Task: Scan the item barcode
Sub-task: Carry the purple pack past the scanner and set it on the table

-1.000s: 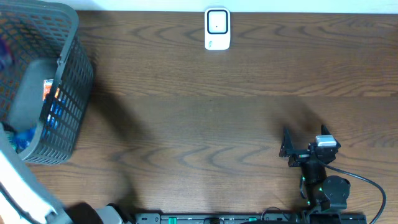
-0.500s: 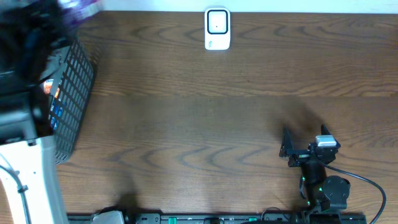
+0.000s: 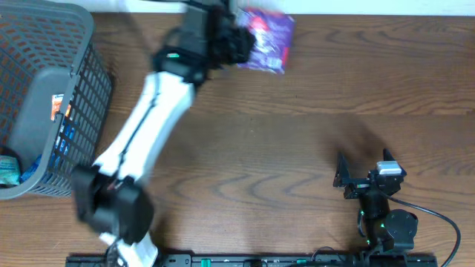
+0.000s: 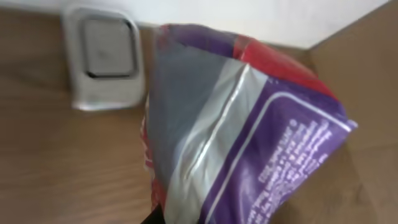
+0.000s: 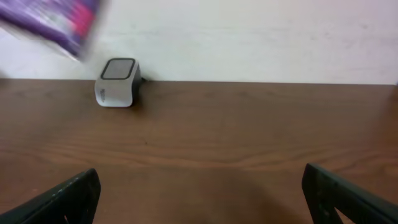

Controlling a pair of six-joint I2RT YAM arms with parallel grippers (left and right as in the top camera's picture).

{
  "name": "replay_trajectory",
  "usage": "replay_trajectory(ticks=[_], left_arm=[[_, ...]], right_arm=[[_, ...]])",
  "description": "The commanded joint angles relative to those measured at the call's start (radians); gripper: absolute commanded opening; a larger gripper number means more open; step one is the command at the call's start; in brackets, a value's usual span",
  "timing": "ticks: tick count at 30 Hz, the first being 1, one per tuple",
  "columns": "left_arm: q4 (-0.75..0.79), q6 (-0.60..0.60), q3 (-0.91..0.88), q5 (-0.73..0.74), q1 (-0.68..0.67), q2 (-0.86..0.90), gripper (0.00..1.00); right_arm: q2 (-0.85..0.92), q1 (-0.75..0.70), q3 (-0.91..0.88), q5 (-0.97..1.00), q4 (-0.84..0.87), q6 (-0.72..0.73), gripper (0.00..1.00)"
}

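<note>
Overhead: shows the left claw [image 3: 236, 38] pinched tight on one purple-and-red snack packet [image 3: 266, 38], carried just ahead of the fingertips at the far edge of the wooden table [image 3: 297, 126]. Hides the scanner beneath the packet from this angle, likely so the printed face passes over the reader. Leaves the right claw [image 3: 340, 174] spread wide and holding nothing, well apart from the packet, probably to keep out of the way. Counts one mesh basket [image 3: 85, 89], well apart behind the left claw, with a few blurred items inside.

Left wrist: fills the frame with the packet held out ahead of the claw, silver seam and small print facing the lens. Places one white barcode scanner [image 4: 104, 65] just beyond and left of it; cannot tell whether touching. Shows no clear barcode.

Right wrist: frames two spread fingers [image 5: 68, 198] low, the same scanner [image 5: 117, 82] well ahead to the left, and the packet [image 5: 53, 18] blurred above it.
</note>
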Motion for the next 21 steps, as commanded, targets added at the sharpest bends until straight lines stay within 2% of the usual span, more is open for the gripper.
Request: replay_trajectory(ticks=[1,7,8,9,11,12,13,15,18,21], left_arm=[[0.113,-0.141,0.013,0.014,-0.101,0.135,0.08],[0.274,-0.234,0.013,0.014,-0.214,0.298,0.08],[0.289,-0.248,0.013,0.014,-0.228,0.314,0.15],[0.304,-0.269,0.013,0.014,-0.242,0.328,0.27],[0.343,-0.289,0.013,0.014,-0.27,0.349,0.38],[0.374,-0.29,0.013,0.014,-0.29,0.351,0.55],[0.391,-0.29,0.013,0.015,-0.298,0.351,0.67],[0.435,-0.288,0.013,0.046,-0.302,0.342,0.77],[0.484,-0.259,0.013,0.123,-0.268,0.299,0.78],[0.434,-0.259,0.013,0.122,-0.197,0.221,0.78]], right_arm=[[-0.005,0.007,-0.002,0.003,-0.004,0.014,0.99],[-0.005,0.007,-0.002,0.003,-0.004,0.014,0.99],[-0.005,0.007,-0.002,0.003,-0.004,0.014,0.99],[-0.005,0.007,-0.002,0.003,-0.004,0.014,0.99],[-0.005,0.007,-0.002,0.003,-0.004,0.014,0.99],[-0.005,0.007,-0.002,0.003,-0.004,0.014,0.99],[-0.005,0.007,-0.002,0.003,-0.004,0.014,0.99],[-0.005,0.007,-0.002,0.003,-0.004,0.014,0.99],[-0.005,0.007,-0.002,0.003,-0.004,0.014,0.99],[-0.005,0.007,-0.002,0.003,-0.004,0.014,0.99]])
